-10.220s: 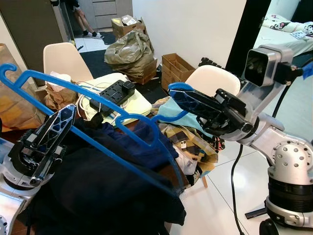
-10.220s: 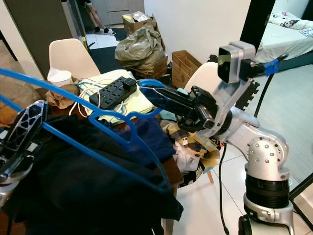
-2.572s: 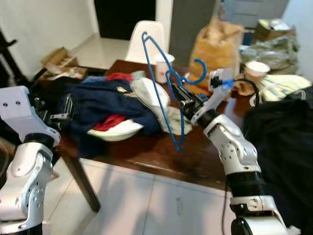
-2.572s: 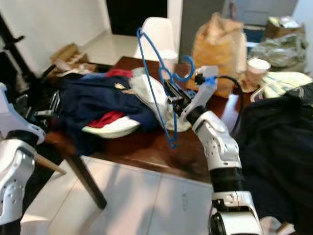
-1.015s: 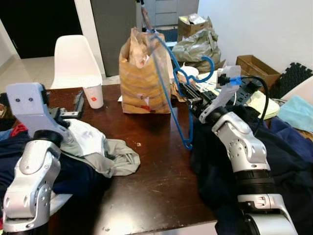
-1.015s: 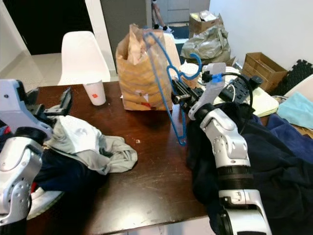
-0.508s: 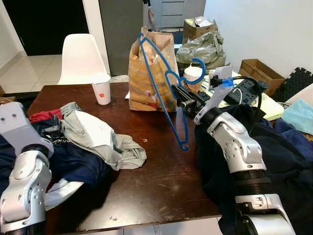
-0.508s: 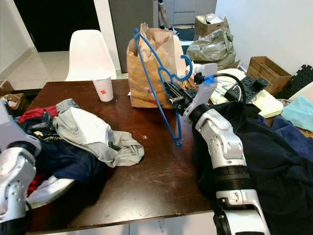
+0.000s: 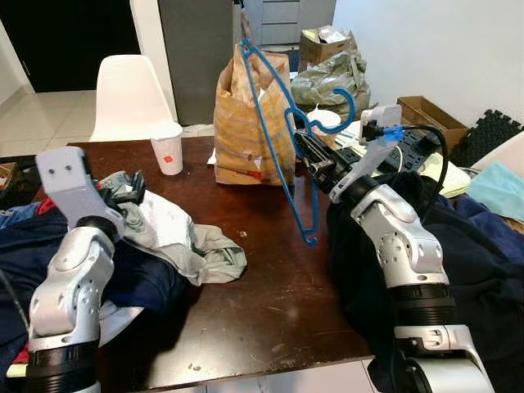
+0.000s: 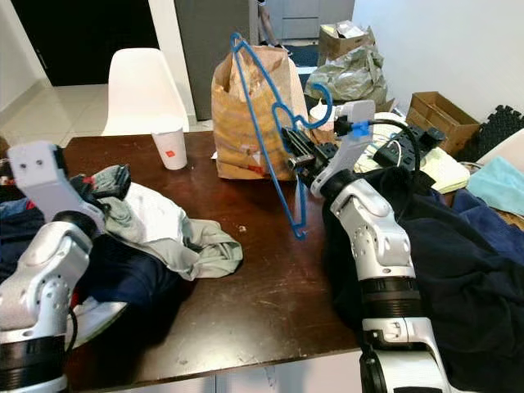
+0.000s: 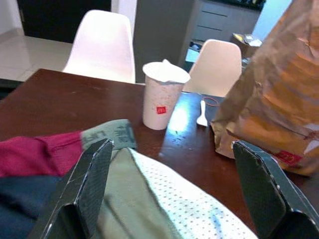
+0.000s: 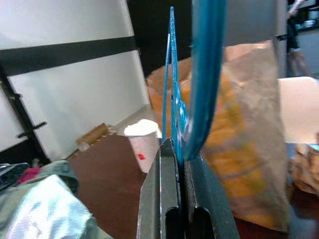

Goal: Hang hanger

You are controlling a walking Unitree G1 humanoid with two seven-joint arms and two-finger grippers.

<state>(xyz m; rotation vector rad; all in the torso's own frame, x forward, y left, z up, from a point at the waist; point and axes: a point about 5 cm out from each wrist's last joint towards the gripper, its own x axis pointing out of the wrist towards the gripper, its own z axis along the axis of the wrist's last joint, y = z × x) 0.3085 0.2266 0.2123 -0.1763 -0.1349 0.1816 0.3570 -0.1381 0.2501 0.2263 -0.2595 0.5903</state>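
A blue plastic hanger (image 9: 278, 143) stands steeply tilted above the dark wooden table (image 9: 270, 303), its lower end close over the tabletop. My right gripper (image 9: 308, 154) is shut on it just below the hook. In the right wrist view the hanger (image 12: 204, 74) rises from between the closed fingers (image 12: 167, 199). My left gripper (image 9: 133, 185) is open over the pile of clothes (image 9: 184, 237) at the table's left. The left wrist view shows its two fingers (image 11: 84, 189) wide apart above a grey-green garment, holding nothing.
A brown paper bag (image 9: 246, 131) and a paper cup (image 9: 168, 153) stand at the back of the table. A dark garment (image 9: 483, 270) drapes over the right side. A white chair (image 9: 131, 94) is behind the table. Boxes and a filled bag (image 9: 327, 78) lie on the floor beyond.
The view has swung around as I turned. My left arm has come down and now reaches over the clothes pile. The hanger stays in my right gripper, a little more upright.
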